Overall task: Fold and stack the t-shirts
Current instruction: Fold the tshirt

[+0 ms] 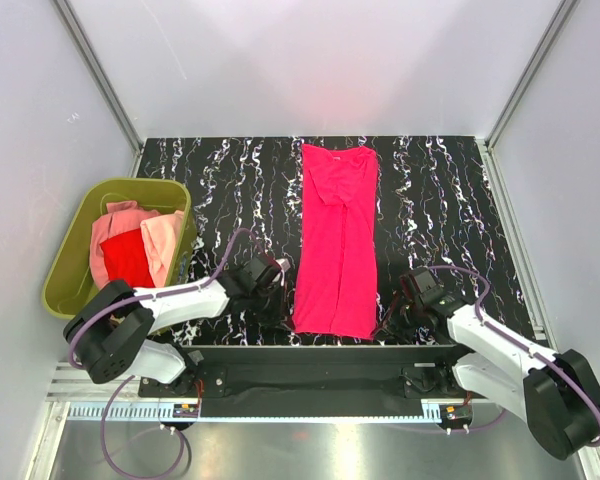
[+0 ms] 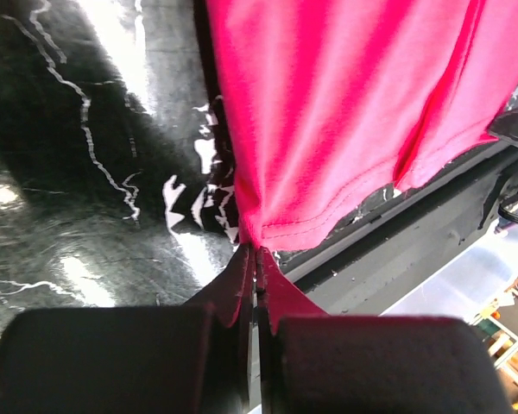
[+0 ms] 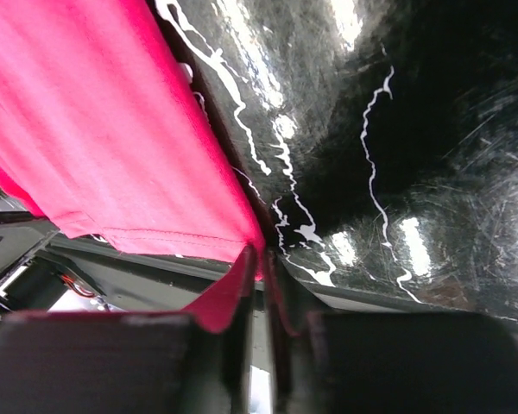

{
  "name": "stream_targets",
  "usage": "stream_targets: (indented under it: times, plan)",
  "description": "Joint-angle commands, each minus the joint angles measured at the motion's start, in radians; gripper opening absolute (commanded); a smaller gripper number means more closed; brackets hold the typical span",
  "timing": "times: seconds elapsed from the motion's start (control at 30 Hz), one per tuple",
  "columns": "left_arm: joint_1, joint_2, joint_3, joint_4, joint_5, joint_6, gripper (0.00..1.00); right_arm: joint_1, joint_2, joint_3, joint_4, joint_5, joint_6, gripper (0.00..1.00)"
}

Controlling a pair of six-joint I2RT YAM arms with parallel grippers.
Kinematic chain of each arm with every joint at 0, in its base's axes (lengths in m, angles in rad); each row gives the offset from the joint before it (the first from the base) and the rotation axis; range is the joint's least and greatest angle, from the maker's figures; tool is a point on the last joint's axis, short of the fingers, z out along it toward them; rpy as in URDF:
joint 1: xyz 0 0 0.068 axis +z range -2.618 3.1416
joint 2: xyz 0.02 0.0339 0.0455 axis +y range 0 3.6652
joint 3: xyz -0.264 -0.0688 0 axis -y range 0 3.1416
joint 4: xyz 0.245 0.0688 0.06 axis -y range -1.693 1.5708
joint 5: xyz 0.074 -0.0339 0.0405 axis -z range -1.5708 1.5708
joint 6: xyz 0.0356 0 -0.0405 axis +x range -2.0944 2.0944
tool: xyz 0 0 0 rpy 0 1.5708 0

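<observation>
Item: magenta shirt (image 1: 337, 240), a long narrow strip up the middle of the worktop (image 1: 230, 190) in the top view, hem at the bottom. Left gripper (image 2: 256, 252): jaws closed on the hem's left corner. Right gripper (image 3: 263, 254): jaws nearly together at the right corner, grip uncertain, so confirm it, then raise both corners level toward the collar.

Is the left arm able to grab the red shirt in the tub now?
Probably not yet. Its fingers pinch a corner of the magenta t-shirt. The red t-shirt lies uncovered in the olive tub, so after letting go it likely could.
</observation>
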Motion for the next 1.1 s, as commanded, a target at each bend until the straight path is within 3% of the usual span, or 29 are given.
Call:
stream_targets:
  times: [0.0,0.07,0.3,0.53,0.7,1.07]
  plan:
    - [-0.01,-0.023,0.002,0.045,0.029,-0.022,0.0,0.015,0.009,0.006,0.004,-0.004,-0.019,0.11]
    - [-0.024,-0.029,0.002,0.031,0.024,-0.044,0.0,0.018,0.001,0.008,-0.019,0.001,-0.019,0.0]
    - [-0.094,-0.064,0.023,-0.092,-0.065,-0.091,0.0,0.022,-0.138,0.039,-0.179,0.039,-0.018,0.0]
    - [-0.156,-0.109,0.005,-0.035,-0.02,-0.185,0.0,0.025,-0.241,0.072,-0.269,0.045,-0.033,0.0]
    - [-0.142,-0.077,-0.005,0.085,0.087,-0.222,0.0,0.025,-0.177,0.109,-0.225,0.044,-0.061,0.0]
    - [0.015,0.04,0.187,-0.125,0.061,-0.055,0.0,0.025,0.027,0.339,-0.207,0.196,-0.194,0.0]
